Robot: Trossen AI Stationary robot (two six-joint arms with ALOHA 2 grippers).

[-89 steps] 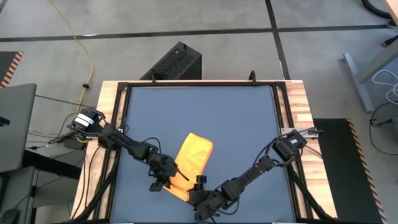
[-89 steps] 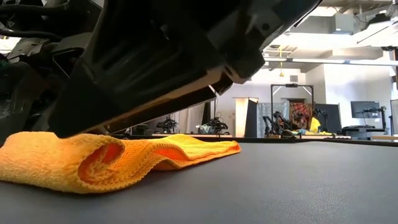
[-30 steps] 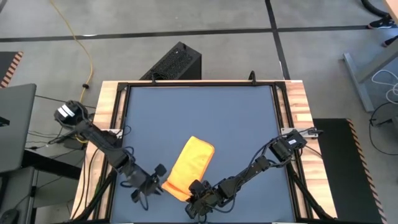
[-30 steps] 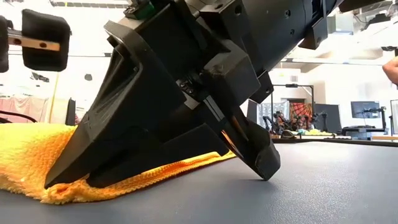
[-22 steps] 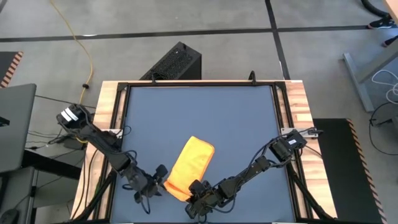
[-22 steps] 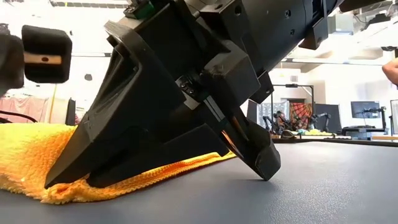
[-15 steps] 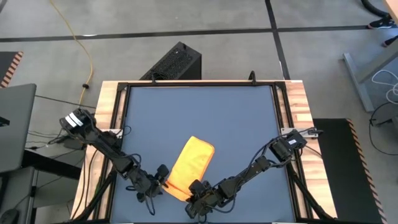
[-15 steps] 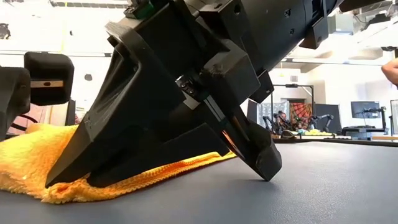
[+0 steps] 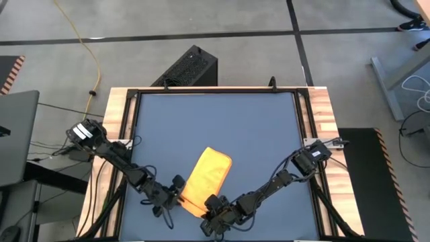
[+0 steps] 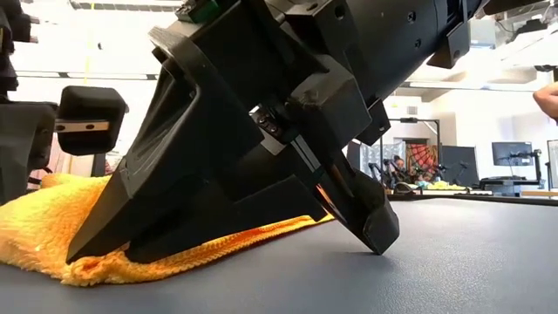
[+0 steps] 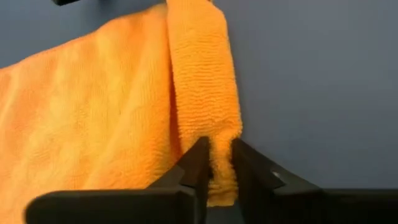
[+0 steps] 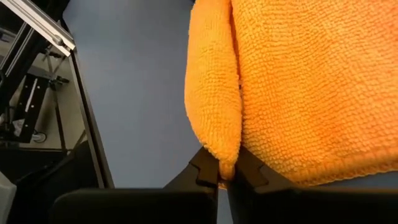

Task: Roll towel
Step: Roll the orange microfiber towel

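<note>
The yellow towel (image 9: pixel 207 176) lies as a folded strip on the dark blue table (image 9: pixel 222 121), slanting from the near middle toward the far right. Its near end is turned over into a thick fold (image 11: pixel 202 74) that rests on the table (image 10: pixel 96 270). My left gripper (image 9: pixel 176 191) is at the fold's left end and is shut on it (image 11: pixel 221 155). My right gripper (image 9: pixel 212 204) is at the fold's right end and is also shut on it (image 12: pixel 225 163). In the low view the right gripper (image 10: pixel 261 148) fills the middle. My left gripper pinches the left end of the turned-over fold (image 11: pixel 219 134) between its two fingers, several layers thick. It slants down from the table's left, in line with the fold. The towel lies on the table. My right gripper pinches the right end of the same fold (image 12: pixel 219 134) between its two fingers, several layers thick. It slants down from the table's right, in line with the fold. The cloth behind the fold lies flat on the table.
Bare blue table stretches beyond the towel to the far edge. A wooden frame (image 9: pixel 322 114) rims the table. A black box (image 9: pixel 189 67) stands on the floor past the far edge. A person's hand (image 10: pixel 549 100) shows at the room's right.
My left gripper has come down and toward the table's right, from beside the towel to the left end of its near fold. My right gripper has come down and shut, and the towel has stayed roughly in place.
</note>
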